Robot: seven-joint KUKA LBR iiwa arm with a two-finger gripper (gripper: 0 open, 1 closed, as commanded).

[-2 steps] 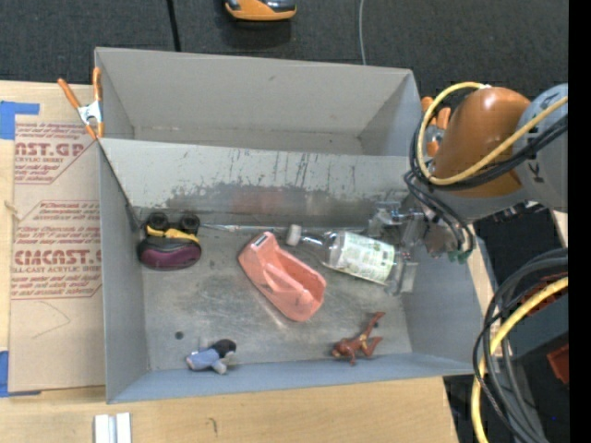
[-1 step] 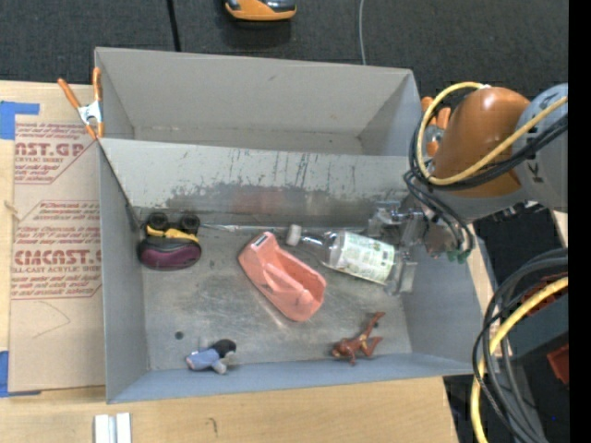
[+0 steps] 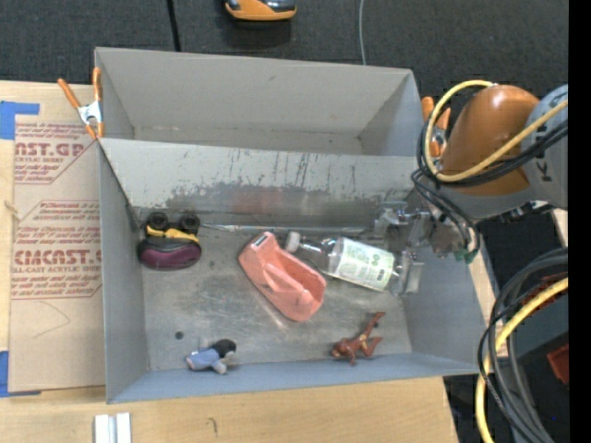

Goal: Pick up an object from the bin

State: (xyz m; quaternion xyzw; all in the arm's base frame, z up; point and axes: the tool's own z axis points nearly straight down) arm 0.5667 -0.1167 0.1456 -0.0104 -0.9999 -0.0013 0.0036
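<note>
My gripper [image 3: 403, 247] hangs at the right side of the bin, just past the base end of a clear plastic bottle [image 3: 355, 262] with a white and green label. The bottle lies on its side, its neck pointing left. The gripper's fingers stand open, one above and one below the bottle's end, and nothing is held between them. A pink soft pouch-like thing [image 3: 282, 278] lies left of the bottle, touching its neck end.
A purple and black toy with a yellow band [image 3: 169, 244] rests against the left wall. A small blue-grey figure [image 3: 211, 356] and a red-brown toy animal [image 3: 358, 342] lie near the front wall. The arm's orange cover and cables sit over the right rim.
</note>
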